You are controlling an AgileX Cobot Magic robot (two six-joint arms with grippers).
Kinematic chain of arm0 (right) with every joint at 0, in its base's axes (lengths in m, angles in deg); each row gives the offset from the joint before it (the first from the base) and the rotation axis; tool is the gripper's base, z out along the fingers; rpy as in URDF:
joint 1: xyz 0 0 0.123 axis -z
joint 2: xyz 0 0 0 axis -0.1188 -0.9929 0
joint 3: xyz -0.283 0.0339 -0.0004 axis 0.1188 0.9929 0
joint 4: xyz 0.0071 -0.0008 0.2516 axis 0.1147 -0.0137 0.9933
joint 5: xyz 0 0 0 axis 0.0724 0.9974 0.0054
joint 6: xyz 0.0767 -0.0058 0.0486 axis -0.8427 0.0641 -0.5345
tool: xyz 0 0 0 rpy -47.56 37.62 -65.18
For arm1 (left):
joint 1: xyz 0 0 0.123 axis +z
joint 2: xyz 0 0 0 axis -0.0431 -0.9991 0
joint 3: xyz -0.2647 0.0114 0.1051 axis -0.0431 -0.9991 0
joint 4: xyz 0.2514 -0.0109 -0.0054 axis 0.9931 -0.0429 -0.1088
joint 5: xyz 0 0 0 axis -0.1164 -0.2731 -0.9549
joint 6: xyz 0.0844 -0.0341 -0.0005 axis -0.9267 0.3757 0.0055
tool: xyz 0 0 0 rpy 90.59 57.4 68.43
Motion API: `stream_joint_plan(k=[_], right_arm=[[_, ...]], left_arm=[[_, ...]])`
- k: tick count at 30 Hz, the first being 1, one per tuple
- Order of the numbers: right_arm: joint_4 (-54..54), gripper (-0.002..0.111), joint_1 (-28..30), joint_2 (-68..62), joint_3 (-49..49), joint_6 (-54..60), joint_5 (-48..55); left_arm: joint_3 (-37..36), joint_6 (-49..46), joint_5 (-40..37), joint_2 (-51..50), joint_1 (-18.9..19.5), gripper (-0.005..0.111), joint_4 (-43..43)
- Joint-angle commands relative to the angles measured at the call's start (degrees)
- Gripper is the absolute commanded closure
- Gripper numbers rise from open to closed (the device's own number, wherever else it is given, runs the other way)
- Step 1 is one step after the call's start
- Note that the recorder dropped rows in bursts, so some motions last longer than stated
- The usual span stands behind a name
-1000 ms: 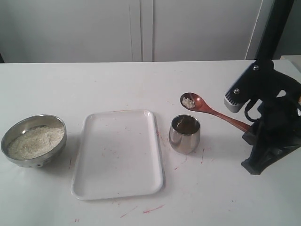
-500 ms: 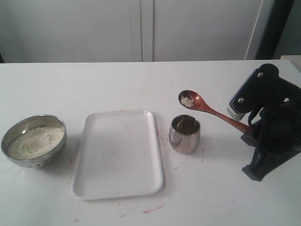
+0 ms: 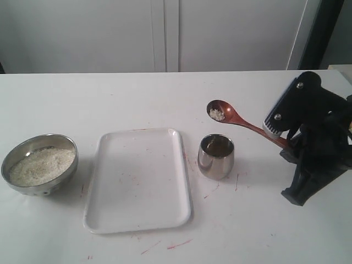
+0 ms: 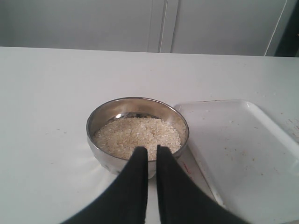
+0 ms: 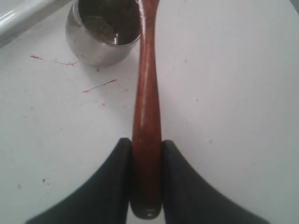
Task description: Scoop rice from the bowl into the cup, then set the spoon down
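My right gripper (image 3: 286,144) is shut on the handle of the reddish-brown wooden spoon (image 3: 242,122), which slopes up to the left. Its oval bowl carries a little white rice (image 3: 217,114) and hangs above and just behind the steel cup (image 3: 215,157). The right wrist view shows the handle (image 5: 146,116) clamped between the black fingers, with the cup (image 5: 100,32) beyond. The metal bowl (image 3: 39,164) of rice sits at far left. My left gripper (image 4: 152,150) hovers just before the bowl (image 4: 137,133), jaws nearly together and empty.
A white rectangular tray (image 3: 138,179) lies between bowl and cup, also seen as the tray (image 4: 243,149) beside the bowl. Red marks dot the white table (image 3: 231,220). A white wall stands behind.
The spoon's bowl has risen and shifted slightly left over the cup as the right wrist tilted. Rice stays in the spoon. The left side is unchanged.
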Motion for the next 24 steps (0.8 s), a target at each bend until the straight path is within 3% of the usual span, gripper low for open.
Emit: stream_joint_plan(k=[1, 14, 24], right_arm=[[-0.90, 0.108, -0.01, -1.55, 0.10, 0.31, -1.82], [-13.17, 0.108, -0.01, -2.65, 0.10, 0.31, -3.90], [-16.42, 0.108, -0.01, -2.65, 0.10, 0.34, -4.40]], left_arm=[[0.19, 0.11, 0.29, 0.24, -0.13, 0.092, -0.52], [0.19, 0.11, 0.29, 0.24, -0.13, 0.092, -0.52], [0.19, 0.11, 0.29, 0.24, -0.13, 0.092, -0.52]])
